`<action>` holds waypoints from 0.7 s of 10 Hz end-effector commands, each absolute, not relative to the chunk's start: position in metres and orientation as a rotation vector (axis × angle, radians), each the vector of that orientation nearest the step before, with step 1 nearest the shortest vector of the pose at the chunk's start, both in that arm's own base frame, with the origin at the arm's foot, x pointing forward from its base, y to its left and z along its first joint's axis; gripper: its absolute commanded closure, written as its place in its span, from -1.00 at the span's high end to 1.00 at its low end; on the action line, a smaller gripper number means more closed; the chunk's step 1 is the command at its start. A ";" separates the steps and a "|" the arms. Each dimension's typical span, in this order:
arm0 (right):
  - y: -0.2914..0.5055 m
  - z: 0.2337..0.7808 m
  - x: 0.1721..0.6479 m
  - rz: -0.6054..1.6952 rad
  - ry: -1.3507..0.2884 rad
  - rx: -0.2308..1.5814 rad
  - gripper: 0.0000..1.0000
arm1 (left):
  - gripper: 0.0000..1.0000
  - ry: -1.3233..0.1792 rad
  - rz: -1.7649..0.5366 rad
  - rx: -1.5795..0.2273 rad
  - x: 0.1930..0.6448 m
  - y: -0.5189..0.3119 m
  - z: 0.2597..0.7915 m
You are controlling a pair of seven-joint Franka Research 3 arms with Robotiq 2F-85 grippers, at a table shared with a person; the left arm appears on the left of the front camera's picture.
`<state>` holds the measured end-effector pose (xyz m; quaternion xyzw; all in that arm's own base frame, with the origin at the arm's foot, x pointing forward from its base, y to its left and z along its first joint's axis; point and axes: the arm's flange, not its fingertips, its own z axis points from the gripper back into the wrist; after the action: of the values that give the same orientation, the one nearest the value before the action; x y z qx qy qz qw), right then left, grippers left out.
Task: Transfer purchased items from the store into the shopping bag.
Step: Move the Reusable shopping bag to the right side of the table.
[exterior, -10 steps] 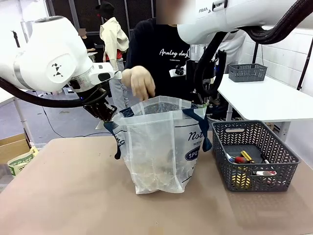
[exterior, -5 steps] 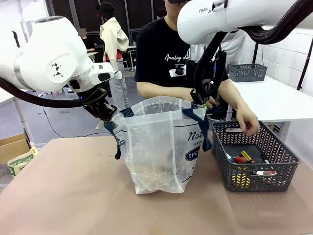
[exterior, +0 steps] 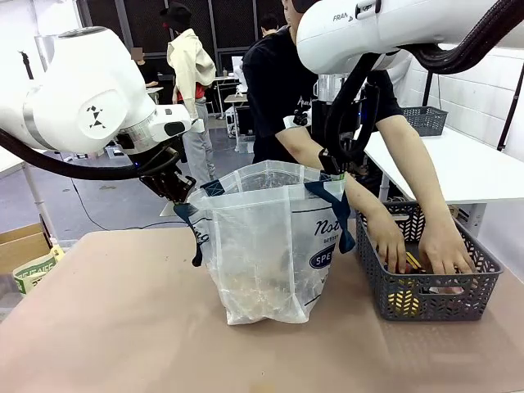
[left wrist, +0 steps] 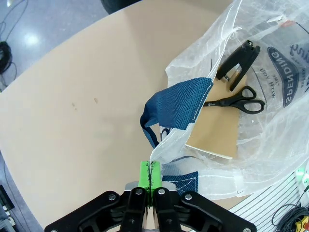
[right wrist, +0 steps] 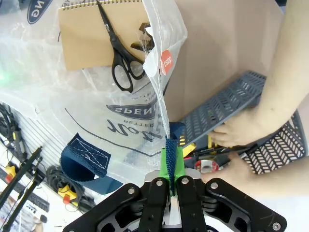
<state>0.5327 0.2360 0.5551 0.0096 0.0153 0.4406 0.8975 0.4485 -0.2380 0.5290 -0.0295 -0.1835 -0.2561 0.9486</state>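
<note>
Near edge of the worktop (exterior: 106, 327) is bare tan. Mid-worktop, the shopping bag (exterior: 262, 246) stands upright with its mouth spread wide from both sides. The left end effector (left wrist: 150, 169) is clamped tight on the clear rim film, just beside one navy handle (left wrist: 178, 108). The right end effector (right wrist: 171, 154) is pinched closed on the navy strap at the opposite rim. Already on the bag floor are a tan spiral notebook (left wrist: 217, 130), black scissors (left wrist: 236, 101) lying across it, and a black stapler-type tool (left wrist: 239, 60) beside them. That puts at least three purchased items in; anything under the notebook can't be made out. The store basket (exterior: 409, 299) sits just beside the bag on the robot's right side. A yellow item (exterior: 401, 301) shows through its front lattice, and a small red-and-white piece (right wrist: 207, 166) shows in the right wrist view, so stock is left. At the far side the person leans over with one hand (exterior: 389, 241) and the other hand (exterior: 446, 250) both down inside the basket. Can't tell what they're closing on, if anything. My read is that the task is partway: the bag is loaded with a few goods and the basket isn't emptied. The arms only need to hold the mouth open while the person carries the next piece over the rim.
</note>
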 end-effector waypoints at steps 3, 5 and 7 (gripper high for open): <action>0.236 0.555 0.533 0.913 0.032 0.019 -1.00 | -1.00 -0.374 -0.521 -0.059 0.448 -0.238 0.529; 0.236 0.555 0.533 0.913 0.032 0.019 -1.00 | -1.00 -0.374 -0.521 -0.059 0.448 -0.238 0.529; 0.236 0.555 0.533 0.913 0.032 0.019 -1.00 | -1.00 -0.374 -0.521 -0.059 0.448 -0.238 0.529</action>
<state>0.5327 0.2360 0.5551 0.0096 0.0153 0.4406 0.8975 0.4485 -0.2380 0.5290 -0.0295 -0.1835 -0.2560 0.9486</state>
